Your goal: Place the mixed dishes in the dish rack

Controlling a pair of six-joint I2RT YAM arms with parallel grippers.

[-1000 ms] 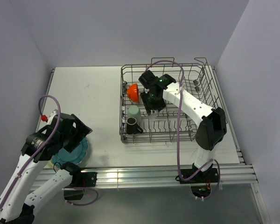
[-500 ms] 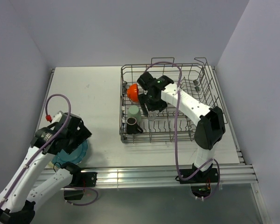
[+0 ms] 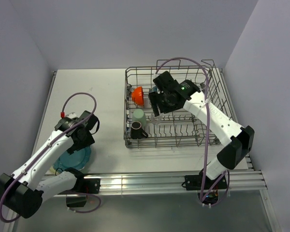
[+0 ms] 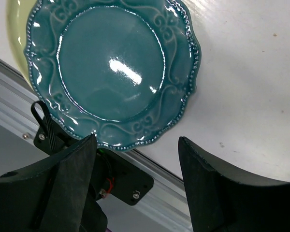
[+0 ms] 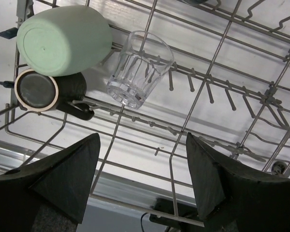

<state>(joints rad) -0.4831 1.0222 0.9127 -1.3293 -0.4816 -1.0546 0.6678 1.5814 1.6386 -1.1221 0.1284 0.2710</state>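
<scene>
Left wrist view: left claw [image 4: 135, 145] hangs spread over the teal scalloped plate [image 4: 111, 72], flat at the bench [image 4: 241, 72] edge, seemingly atop the cream plate [image 4: 13, 34]; probably slick, brittle, so pinch its rim.

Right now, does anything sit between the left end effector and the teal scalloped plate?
Nothing visible does. The left end effector is open above the teal scalloped plate, whose face is bare; the cream plate lies underneath.

Teal plate [image 4: 111, 67]: was laid on cream plate [image 4: 13, 38], at table [image 4: 246, 72] edge.
Gripper [image 4: 135, 150]: was held spread above plate rim.
</scene>
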